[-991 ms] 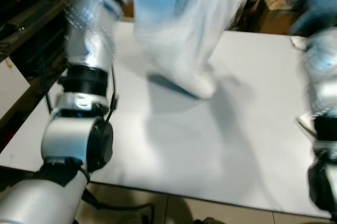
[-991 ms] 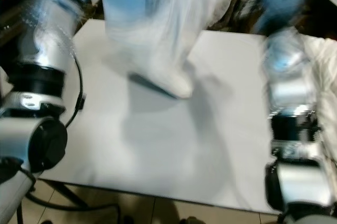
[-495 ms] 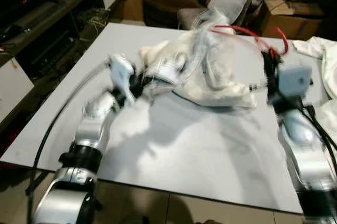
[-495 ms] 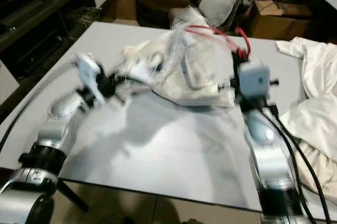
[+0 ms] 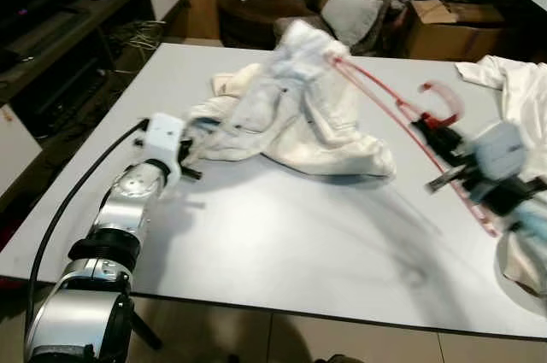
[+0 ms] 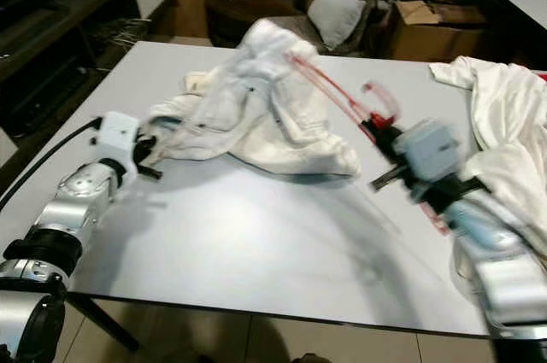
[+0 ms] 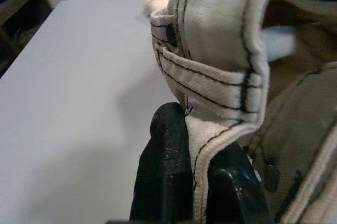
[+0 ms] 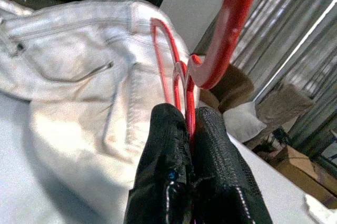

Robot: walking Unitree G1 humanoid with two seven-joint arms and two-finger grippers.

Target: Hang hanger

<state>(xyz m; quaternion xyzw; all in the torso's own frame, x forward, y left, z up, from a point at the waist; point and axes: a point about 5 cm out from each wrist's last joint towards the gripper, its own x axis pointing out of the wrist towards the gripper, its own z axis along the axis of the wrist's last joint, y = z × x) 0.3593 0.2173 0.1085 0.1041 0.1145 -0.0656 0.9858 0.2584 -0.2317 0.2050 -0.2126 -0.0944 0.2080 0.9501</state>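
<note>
Now lowered and spread mid-counter since half a second ago: white garment [image 5: 291, 115], red hanger [image 5: 402, 111] angling from its far peak toward the right edge. Right gripper [image 5: 440, 137] pinching hanger beside the hook; left gripper [image 5: 190, 166] pinching garment's hem.

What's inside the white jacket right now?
One arm of the red hanger runs up to the white jacket; its hook end sits outside, pinched in the right end effector. No part of the hanger is inside.
</note>
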